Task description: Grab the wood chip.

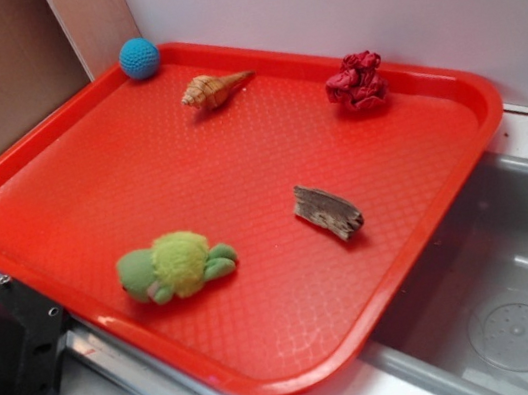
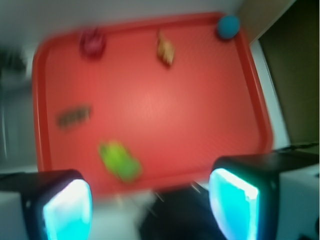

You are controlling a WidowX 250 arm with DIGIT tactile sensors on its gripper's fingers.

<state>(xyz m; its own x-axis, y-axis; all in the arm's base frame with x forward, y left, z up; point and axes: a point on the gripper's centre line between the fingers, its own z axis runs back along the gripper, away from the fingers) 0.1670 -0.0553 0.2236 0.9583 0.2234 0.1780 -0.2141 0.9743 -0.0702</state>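
Gripper (image 2: 150,205): I see it only in the wrist view, at the bottom edge of a badly blurred picture.
Left finger (image 2: 67,210): a dark block with a bright cyan pad on its inner face, in the lower left corner.
Right finger (image 2: 235,202): the same dark block and cyan pad, lower right, a little higher in the picture.
Jaws: I read them as spread wide, with a broad gap between the pads and nothing held in it.
Height: I am looking down from well above, with the fingers touching nothing.
Arm: in the exterior view I can make out only a dark shape at the lower left edge, which I cannot identify for certain.
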